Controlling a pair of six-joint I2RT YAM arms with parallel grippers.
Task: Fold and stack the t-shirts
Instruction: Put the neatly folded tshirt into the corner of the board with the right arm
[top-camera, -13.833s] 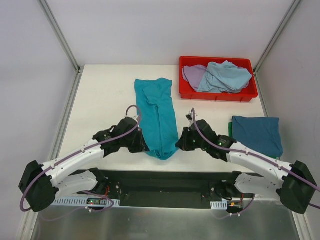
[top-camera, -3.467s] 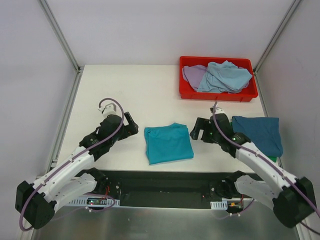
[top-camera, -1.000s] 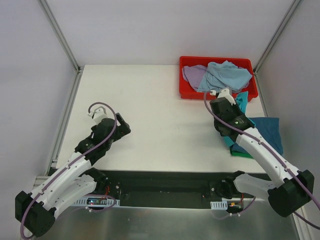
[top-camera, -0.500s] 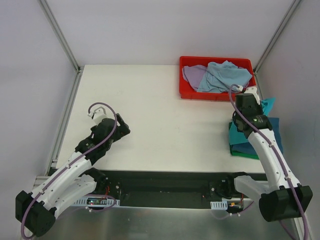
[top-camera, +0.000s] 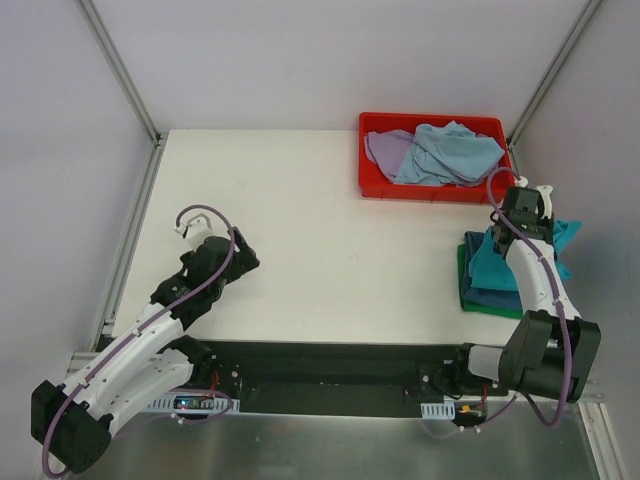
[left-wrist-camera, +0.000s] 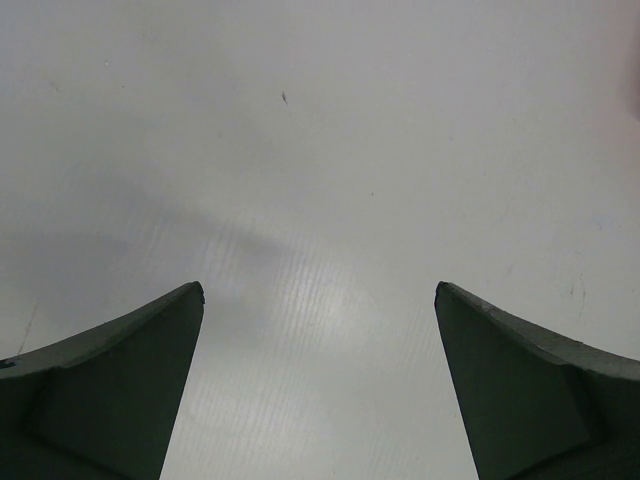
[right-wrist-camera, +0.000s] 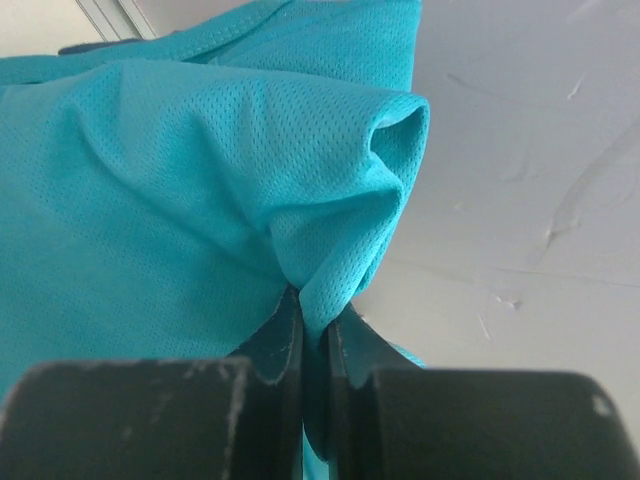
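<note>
Five shirts in total: a lavender shirt (top-camera: 385, 148) and a light blue shirt (top-camera: 450, 150) crumpled in the one red bin (top-camera: 435, 192) at the far right of the table (top-camera: 300, 200). The other three are on the right edge, with the green shirt (top-camera: 485, 310) on the bottom, the dark blue shirt (top-camera: 490, 297) on it and the teal t-shirt (top-camera: 492, 260) over both. Two arms, two grippers.

Compared with about 14 seconds back, the teal one was a long strip in the middle of the table with both grippers at its near end. 3.5 s ago it was a folded square in the same spot. Now it's over on the right pile, and the left arm has pulled back to the left side.

Wrist cams fill in what the overhead can't. The right gripper (right-wrist-camera: 315, 320) has its jaws clamped tight on a bunched fold of teal mesh fabric, and from above you only see the arm reaching over the pile. The left gripper (left-wrist-camera: 315, 290) is spread wide over bare white tabletop, nothing between the fingers. Only the top view shows the bin and the two lower shirts
</note>
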